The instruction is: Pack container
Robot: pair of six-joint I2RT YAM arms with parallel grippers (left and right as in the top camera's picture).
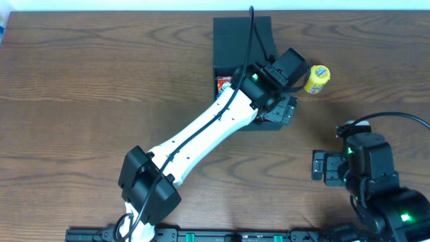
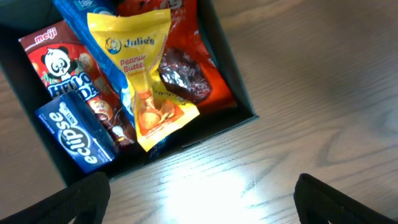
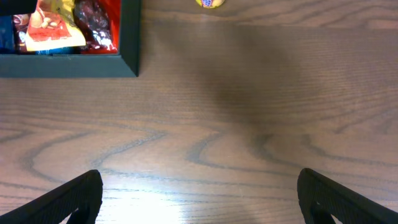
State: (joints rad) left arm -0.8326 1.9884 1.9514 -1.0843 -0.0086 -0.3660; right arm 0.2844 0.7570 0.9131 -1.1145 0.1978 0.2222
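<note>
The container [image 1: 242,33] sits at the far middle of the table, its lid flap open behind it. My left gripper [image 2: 202,202] hangs just over the container's near edge, jaws spread and empty. My right gripper [image 3: 202,199] waits well off to the container's right, also spread and empty.

I judge the box stiff and matte, not slippery, and light even when loaded, since it holds only small snacks: a yellow biscuit packet [image 2: 149,74], a blue mint tin, a red panda packet [image 2: 62,68], a long blue packet and another red packet. A wall or the flap's free edge looks like the best place to pinch.

My left arm hides most of the box from overhead. The yellow snack [image 1: 317,79] right of the container is too small to identify, and I cannot see the hinge.
</note>
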